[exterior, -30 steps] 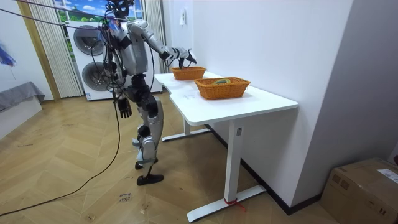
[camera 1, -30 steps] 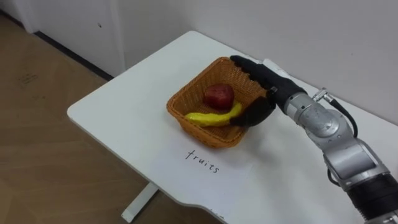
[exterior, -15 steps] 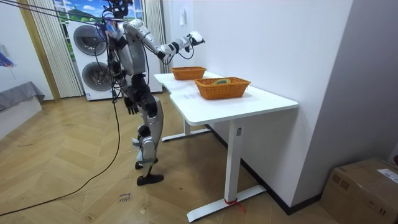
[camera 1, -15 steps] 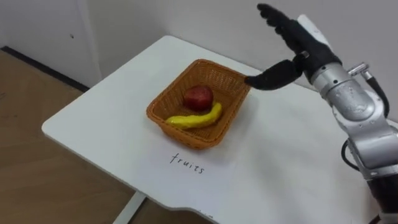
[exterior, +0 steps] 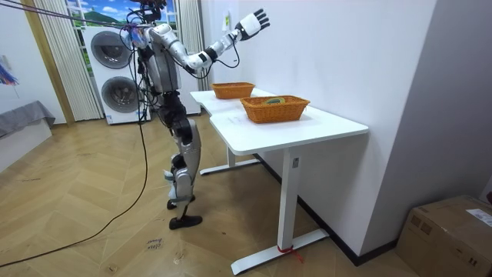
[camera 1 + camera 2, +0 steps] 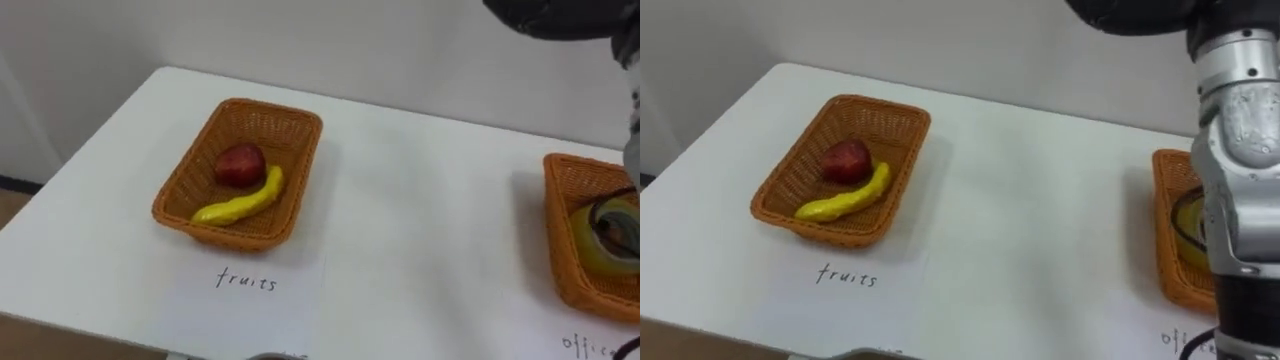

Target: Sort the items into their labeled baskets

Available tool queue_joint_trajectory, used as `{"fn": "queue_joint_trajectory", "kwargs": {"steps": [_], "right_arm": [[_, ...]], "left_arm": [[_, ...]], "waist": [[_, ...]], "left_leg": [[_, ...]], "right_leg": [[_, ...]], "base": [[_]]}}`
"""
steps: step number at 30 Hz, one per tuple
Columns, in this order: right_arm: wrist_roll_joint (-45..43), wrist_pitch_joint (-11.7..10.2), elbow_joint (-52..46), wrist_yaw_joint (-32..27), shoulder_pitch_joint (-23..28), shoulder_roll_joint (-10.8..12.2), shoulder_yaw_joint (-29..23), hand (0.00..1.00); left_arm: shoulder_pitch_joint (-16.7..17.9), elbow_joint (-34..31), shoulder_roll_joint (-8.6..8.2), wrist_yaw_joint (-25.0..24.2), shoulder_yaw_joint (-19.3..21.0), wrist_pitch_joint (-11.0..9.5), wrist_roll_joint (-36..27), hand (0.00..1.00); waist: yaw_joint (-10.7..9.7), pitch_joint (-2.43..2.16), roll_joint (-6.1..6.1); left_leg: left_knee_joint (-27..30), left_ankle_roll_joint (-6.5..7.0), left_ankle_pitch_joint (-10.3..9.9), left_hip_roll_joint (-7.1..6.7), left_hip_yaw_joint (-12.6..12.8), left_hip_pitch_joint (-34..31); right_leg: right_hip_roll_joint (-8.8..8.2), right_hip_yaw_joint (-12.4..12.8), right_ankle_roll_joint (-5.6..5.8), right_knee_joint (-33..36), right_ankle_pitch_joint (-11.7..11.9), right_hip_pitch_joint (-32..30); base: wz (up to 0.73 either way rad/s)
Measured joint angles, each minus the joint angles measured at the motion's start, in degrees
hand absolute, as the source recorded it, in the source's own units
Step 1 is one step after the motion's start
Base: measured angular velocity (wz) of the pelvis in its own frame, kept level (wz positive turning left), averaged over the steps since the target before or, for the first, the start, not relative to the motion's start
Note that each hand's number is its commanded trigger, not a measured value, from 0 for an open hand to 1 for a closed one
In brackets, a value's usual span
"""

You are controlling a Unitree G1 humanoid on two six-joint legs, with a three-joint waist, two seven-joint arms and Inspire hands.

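Here the curved yellow banana (image 6: 240,201) lies diagonally in the basket (image 6: 297,175), near-left to far-right; the right hand (image 5: 252,21), held high, is spread and empty.

You had soft, even light on the bright white counter (image 6: 420,240), the fruit basket (image 6: 235,236) threw a faint shadow to its right, the office basket (image 6: 558,240) one to its left, your room view was bright, shade lay under the counter.

Silver jointed right arm (image 6: 1238,150), black fingers (image 5: 262,14)
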Motion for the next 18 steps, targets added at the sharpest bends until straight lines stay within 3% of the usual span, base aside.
{"fn": "queue_joint_trajectory", "kwargs": {"steps": [3,6,12,15,18], "right_arm": [[1.5,0.0,-0.4,-2.7,1.3,-0.2,-2.0,0.0],[4.5,-0.8,-1.2,-6.9,5.2,-0.2,-7.7,0.0],[8.4,-2.9,-1.1,-16.8,17.1,-0.2,-18.2,0.0],[11.2,-2.9,-1.1,-21.1,22.1,-0.1,-20.9,0.0],[11.6,-3.3,-1.1,-25.8,26.8,0.1,-23.1,0.0]], "left_arm": [[0.7,-0.1,-0.08,0.6,0.0,-0.3,0.0,0.0],[1.5,-0.1,-0.19,1.9,0.6,-1.1,0.7,0.0],[4.0,0.1,-0.51,4.4,2.5,-2.0,0.8,0.0],[5.3,0.1,-0.79,4.5,2.5,-2.2,0.8,0.0],[5.3,0.0,-1.15,5.6,3.0,-2.4,0.8,0.0]], "waist": [[-1.0,-0.17,0.6],[-2.4,-0.15,1.31],[-4.9,0.12,0.54],[-6.4,0.1,0.61],[-6.4,0.1,0.6]], "left_leg": [[-0.5,-0.08,-0.2,0.42,1.7,0.9],[-1.0,-0.25,-0.4,1.13,3.1,2.0],[-1.7,-0.53,-0.6,1.28,4.4,1.8],[-1.8,-0.53,-0.6,1.26,5.0,1.6],[-1.9,-0.54,-0.6,1.38,6.1,1.6]], "right_leg": [[0.32,1.6,-0.1,0.0,0.2,0.0],[0.69,3.0,-0.18,0.0,0.3,-0.3],[1.08,4.0,-0.25,0.0,0.4,-1.0],[1.11,4.7,-0.38,0.0,0.3,-1.6],[1.4,6.2,-0.42,-0.2,0.2,-2.1]], "base": [[-0.32],[-0.24],[-0.14],[-0.12],[-0.19]]}}
